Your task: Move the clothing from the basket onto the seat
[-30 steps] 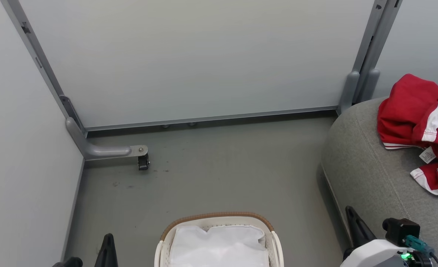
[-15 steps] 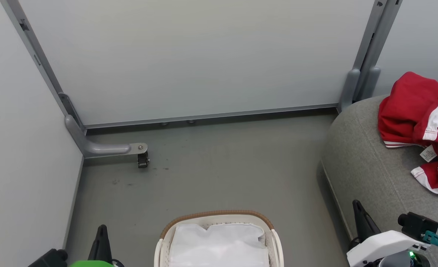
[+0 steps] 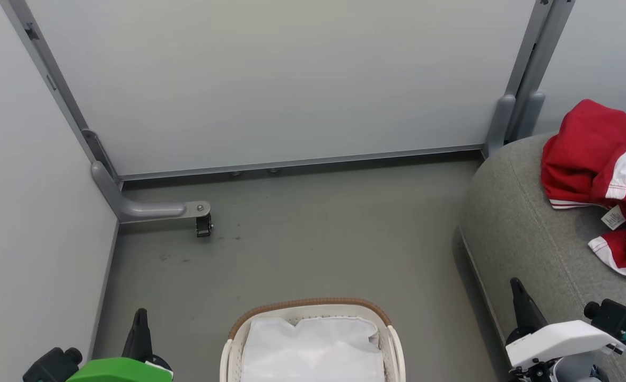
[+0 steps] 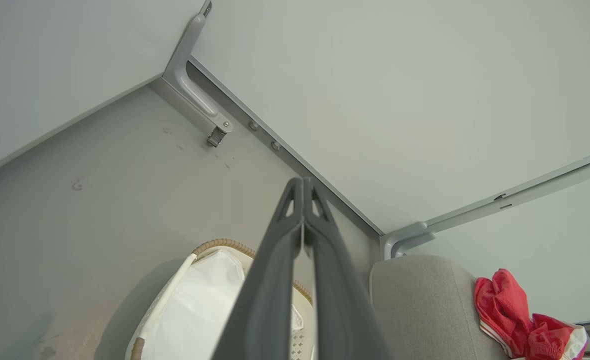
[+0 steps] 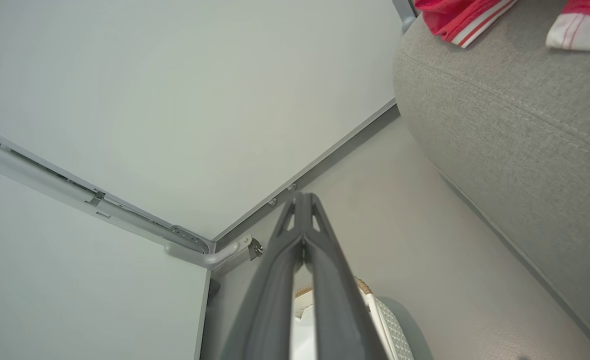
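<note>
clothing (image 3: 583,154) soft red, crumpled | seat (image 3: 525,223) grey fabric, rounded | basket (image 3: 307,305) perforated, oval

You face a pale grey wall panel (image 3: 281,79) at 12 o'clock, with a side panel (image 3: 21,212) at 9 o'clock. A grey metal post (image 3: 525,79) stands at 2 o'clock. At 10 o'clock a bracket foot (image 3: 154,212) with a small black caster (image 3: 204,226) rests on the dull grey floor (image 3: 313,249), faint scuffs (image 3: 172,259) just beside it.
</note>
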{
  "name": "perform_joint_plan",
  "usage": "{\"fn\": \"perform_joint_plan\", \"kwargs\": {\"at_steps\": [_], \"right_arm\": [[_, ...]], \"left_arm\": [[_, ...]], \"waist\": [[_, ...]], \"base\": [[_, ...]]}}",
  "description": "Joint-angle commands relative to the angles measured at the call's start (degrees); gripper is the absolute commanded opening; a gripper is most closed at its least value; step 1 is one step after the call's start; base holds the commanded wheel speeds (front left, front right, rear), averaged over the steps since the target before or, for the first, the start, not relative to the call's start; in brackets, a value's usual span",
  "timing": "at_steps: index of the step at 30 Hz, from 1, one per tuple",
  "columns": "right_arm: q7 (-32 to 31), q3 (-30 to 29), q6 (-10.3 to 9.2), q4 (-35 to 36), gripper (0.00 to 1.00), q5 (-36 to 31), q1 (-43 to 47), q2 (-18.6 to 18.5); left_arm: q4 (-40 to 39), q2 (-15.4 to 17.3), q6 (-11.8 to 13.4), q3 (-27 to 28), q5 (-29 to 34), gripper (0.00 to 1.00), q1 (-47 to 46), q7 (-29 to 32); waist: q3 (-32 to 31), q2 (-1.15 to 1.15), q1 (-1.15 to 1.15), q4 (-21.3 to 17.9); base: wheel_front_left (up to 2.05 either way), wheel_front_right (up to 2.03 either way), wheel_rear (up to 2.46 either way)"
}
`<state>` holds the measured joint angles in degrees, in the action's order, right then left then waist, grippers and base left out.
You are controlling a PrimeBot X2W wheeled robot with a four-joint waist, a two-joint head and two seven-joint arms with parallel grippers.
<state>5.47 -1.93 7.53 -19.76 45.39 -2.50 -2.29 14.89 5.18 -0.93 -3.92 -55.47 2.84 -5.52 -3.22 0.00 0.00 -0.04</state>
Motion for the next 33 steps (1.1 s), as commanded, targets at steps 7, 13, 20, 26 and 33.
{"fn": "perform_joint_plan", "kwargs": {"at_steps": [7,13,20,26,33], "right_arm": [[-1.6,-0.8,-0.03,1.6,0.0,6.4,-1.8,-0.4],[-2.7,-1.2,-0.03,2.0,0.0,10.5,-2.1,-0.4],[-3.9,-1.7,-0.03,2.5,0.0,15.1,-2.4,-0.5],[-4.9,-2.0,-0.04,2.9,0.0,18.8,-2.5,-0.5],[-5.9,-2.4,-0.04,3.4,0.0,22.9,-2.8,-0.5]], "left_arm": [[-0.9,-0.2,-1.1,1.6,-5.1,0.0,-2.6,1.5],[-0.9,-0.4,-1.6,2.5,-8.3,0.0,-3.4,2.6],[-0.9,-0.6,-2.3,3.6,-12.0,0.0,-4.2,3.9],[-0.9,-0.9,-2.8,4.4,-14.8,0.0,-4.8,4.8],[-0.9,-1.1,-3.4,5.3,-18.0,0.0,-5.6,5.9]], "waist": [[0.3,0.0,0.0,0.0],[0.5,0.0,0.0,0.0],[0.8,0.0,0.0,0.0],[1.0,0.0,0.0,0.0],[1.3,0.0,0.0,0.0]], "base": [[0.0,0.0,0.0],[0.0,0.0,0.0],[0.0,0.0,0.0],[0.0,0.0,0.0],[0.0,0.0,0.0]]}}
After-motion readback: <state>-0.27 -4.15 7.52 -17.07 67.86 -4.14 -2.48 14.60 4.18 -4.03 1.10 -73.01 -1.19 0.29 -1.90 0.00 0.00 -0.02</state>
